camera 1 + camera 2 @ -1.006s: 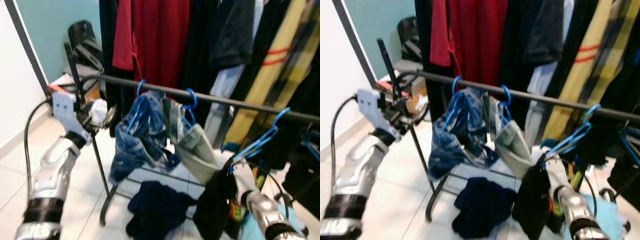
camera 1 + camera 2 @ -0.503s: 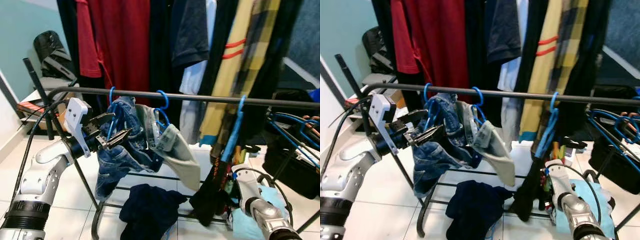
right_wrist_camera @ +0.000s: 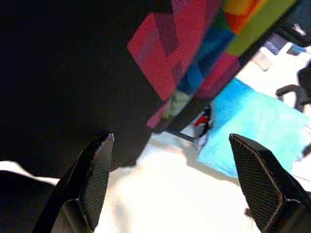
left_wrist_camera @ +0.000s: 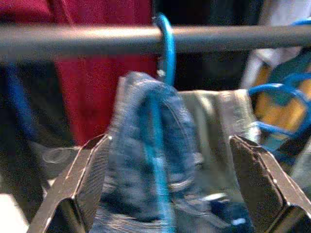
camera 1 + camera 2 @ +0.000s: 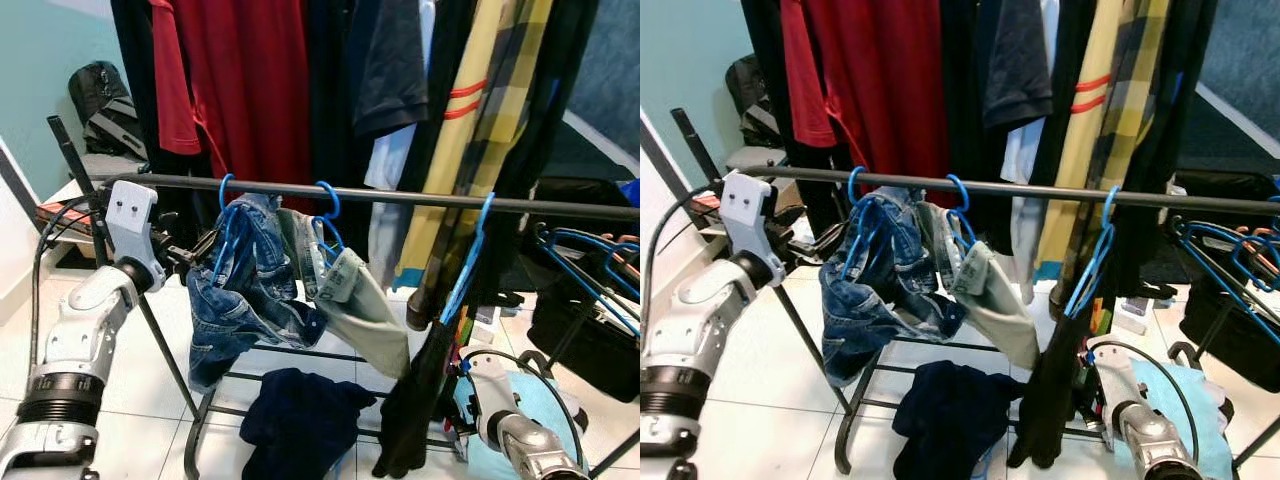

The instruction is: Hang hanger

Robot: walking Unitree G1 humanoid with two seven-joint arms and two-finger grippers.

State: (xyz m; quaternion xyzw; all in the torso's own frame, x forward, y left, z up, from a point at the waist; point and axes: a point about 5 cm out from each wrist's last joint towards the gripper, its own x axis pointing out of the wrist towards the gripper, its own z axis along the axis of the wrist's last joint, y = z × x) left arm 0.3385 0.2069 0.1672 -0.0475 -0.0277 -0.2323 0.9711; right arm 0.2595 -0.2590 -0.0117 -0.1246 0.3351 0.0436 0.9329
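Left gripper (image 5: 205, 250) tips were in view at the jeans' left edge. Right gripper (image 3: 170, 189) arm was cut off at the frame's bottom edge. Blue hanger (image 4: 163, 121) in the left wrist view was blurred, lower part cropped.

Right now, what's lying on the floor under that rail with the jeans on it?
Under the rail, a dark navy garment lies crumpled on the white tiles, over the rack's base bar. The hanging jeans and the black garment hide the floor behind them.
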